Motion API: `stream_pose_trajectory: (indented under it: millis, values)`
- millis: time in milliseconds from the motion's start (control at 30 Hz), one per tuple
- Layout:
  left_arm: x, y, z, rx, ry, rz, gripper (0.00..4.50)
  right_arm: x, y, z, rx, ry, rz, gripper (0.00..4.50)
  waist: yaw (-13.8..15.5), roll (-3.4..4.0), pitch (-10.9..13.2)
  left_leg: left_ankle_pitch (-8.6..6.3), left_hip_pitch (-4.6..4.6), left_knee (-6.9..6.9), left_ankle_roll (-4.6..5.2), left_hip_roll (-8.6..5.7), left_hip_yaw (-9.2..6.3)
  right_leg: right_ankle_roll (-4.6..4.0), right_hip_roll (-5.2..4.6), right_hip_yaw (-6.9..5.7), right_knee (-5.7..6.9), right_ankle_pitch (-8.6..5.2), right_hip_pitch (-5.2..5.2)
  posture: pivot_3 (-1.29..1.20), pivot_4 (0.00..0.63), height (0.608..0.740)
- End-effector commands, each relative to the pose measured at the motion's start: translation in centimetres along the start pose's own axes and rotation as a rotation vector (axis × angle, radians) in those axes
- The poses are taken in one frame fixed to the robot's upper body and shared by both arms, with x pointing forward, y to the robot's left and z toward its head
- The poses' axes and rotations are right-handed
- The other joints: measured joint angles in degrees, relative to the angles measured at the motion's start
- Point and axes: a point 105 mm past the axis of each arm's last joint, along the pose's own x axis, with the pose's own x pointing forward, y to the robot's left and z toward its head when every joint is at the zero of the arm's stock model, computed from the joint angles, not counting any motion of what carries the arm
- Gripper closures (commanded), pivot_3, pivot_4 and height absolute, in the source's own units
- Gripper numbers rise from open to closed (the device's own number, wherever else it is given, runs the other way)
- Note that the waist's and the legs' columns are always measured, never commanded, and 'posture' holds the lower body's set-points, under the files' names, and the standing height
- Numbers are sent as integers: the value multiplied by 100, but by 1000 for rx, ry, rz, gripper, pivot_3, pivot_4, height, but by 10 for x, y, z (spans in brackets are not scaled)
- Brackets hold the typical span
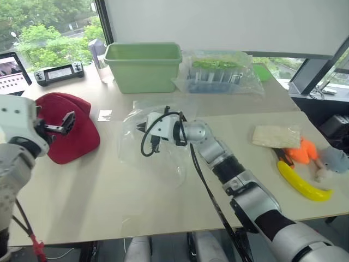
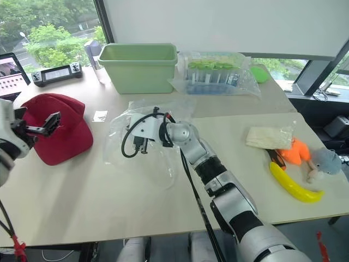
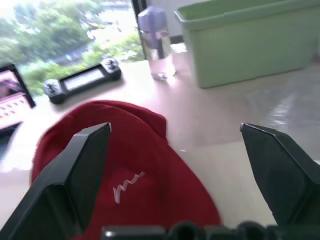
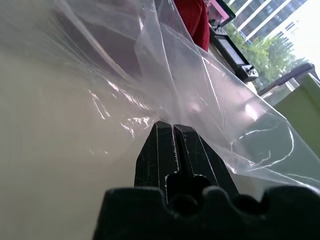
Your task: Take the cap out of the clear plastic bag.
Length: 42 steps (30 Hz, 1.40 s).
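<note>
The dark red cap (image 1: 73, 139) lies on the table at the left, outside the clear plastic bag (image 1: 158, 158); its white mark (image 3: 127, 186) faces up. My left gripper (image 1: 65, 124) hovers open over the cap with nothing between its fingers (image 3: 85, 170). The clear plastic bag lies crumpled and empty at the table's middle. My right gripper (image 1: 143, 126) is shut on a fold of that bag (image 4: 200, 75), its two fingers (image 4: 159, 150) pressed together on the film.
A green bin (image 1: 143, 66) and a clear bag of green and blue items (image 1: 218, 71) stand at the back. A bottle (image 1: 98, 54), a controller (image 1: 59, 72) and a tablet (image 1: 11, 71) sit back left. At the right lie a beige packet (image 1: 275, 135), an orange plush (image 1: 302, 152) and a banana (image 1: 302, 185).
</note>
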Motion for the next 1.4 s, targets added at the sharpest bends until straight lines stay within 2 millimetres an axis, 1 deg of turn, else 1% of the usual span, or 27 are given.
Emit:
stream_pose_trajectory:
  millis: [33,133,200,233,333,533,567,600,667,767,800,867,933,1067,1100,1167,1233,1267,1333,1367,1400]
  values:
    - [7,-17,7,80,-121,-7,29,-8,-3,9,152,-46,-37,4500,12,0,0,0,-1,1,0,0,-1,0,0,-1,-1,0,0,0,150,740]
    - [12,-27,-1,37,-132,-17,29,-13,1,7,256,-39,-35,4500,29,-1,0,0,-1,5,0,0,-2,-1,0,-1,3,1,0,0,150,740]
    - [17,-30,-4,17,-133,-15,0,-17,2,7,303,-35,-23,3876,30,-1,-1,0,-1,9,0,0,-2,0,0,-2,5,4,1,0,150,740]
    - [19,-33,-5,14,-133,-24,0,-20,5,9,322,-36,-1,3687,29,-2,-1,0,0,10,0,0,-2,1,1,-2,6,4,2,0,150,740]
    - [25,-40,-6,8,-136,-52,0,-30,4,20,408,-83,21,2606,33,-2,-1,0,-1,13,0,0,-2,3,1,-2,5,5,3,0,150,740]
    - [36,-48,-16,-2,-100,-84,0,-59,17,39,501,-114,140,596,34,-2,-1,0,-2,13,1,0,-4,4,1,-3,5,5,3,0,150,740]
    - [37,-52,-18,-5,-91,-99,0,-65,21,42,527,-116,168,198,33,-3,-2,0,-2,14,1,0,-3,5,1,-3,4,5,3,0,150,740]
    - [38,-55,-21,-10,-82,-114,0,-72,27,45,553,-123,211,49,36,-3,-2,0,-2,14,1,0,-3,5,1,-3,4,5,5,0,150,740]
    - [38,-61,-24,-16,-70,-135,0,-81,36,47,581,-121,260,49,38,-4,-2,0,-2,15,0,-1,-2,5,0,-2,3,5,6,0,150,740]
    - [37,-67,-29,-17,-53,-163,0,-96,52,30,578,-25,310,49,42,-5,-3,0,-1,18,1,-1,-3,5,0,-3,3,5,9,0,150,740]
    - [36,-68,-30,-18,-51,-166,0,-100,54,24,583,1,309,49,44,-5,-3,0,0,19,0,-1,-3,5,0,-3,3,5,10,0,150,740]
    - [35,-68,-30,-33,-51,-165,0,-106,54,18,592,29,297,49,37,-5,-3,0,0,22,0,-1,-2,6,0,-2,3,5,10,0,150,740]
    - [31,-69,-30,-56,-55,-171,0,-118,51,8,602,62,274,49,35,-5,-3,0,0,23,1,-1,0,7,0,0,3,6,9,0,150,740]
    - [22,-59,-36,-81,-51,-125,0,-148,44,-24,610,188,213,49,46,-6,-3,0,-2,24,0,-1,-1,8,-1,0,0,6,10,0,150,740]
    - [19,-56,-39,-81,-49,-112,0,-157,38,-33,639,202,165,49,48,-6,-3,0,-2,24,1,-1,0,8,-1,0,-1,6,10,0,150,740]
    - [11,-54,-45,-155,-64,-78,0,-174,23,-52,677,223,26,49,52,-7,-4,0,-1,25,1,-1,2,8,-1,1,-4,7,12,0,150,740]
    - [6,-54,-50,-196,-82,-36,0,-180,8,-64,692,199,-123,49,74,-8,-4,0,0,28,1,-2,4,12,-2,2,-6,9,15,0,150,740]
    - [5,-58,-54,-196,-76,-32,0,-181,2,-65,700,159,-193,49,75,-11,-6,0,-1,32,1,-2,4,12,-2,2,-4,9,16,0,150,740]
    - [2,-70,-61,-154,-75,-20,0,-183,-11,-67,785,52,-358,49,78,-12,-6,0,1,34,1,-1,4,11,1,4,-2,12,17,0,150,740]
    - [1,-74,-63,-139,-84,13,0,-186,-17,-69,825,-2,-454,49,80,-13,-7,0,2,34,1,-1,1,12,3,6,0,14,17,0,150,740]
    - [0,-78,-64,-128,-90,28,0,-189,-19,-73,855,-26,-528,49,104,-12,-7,0,3,40,1,0,1,11,5,7,2,15,19,0,150,740]
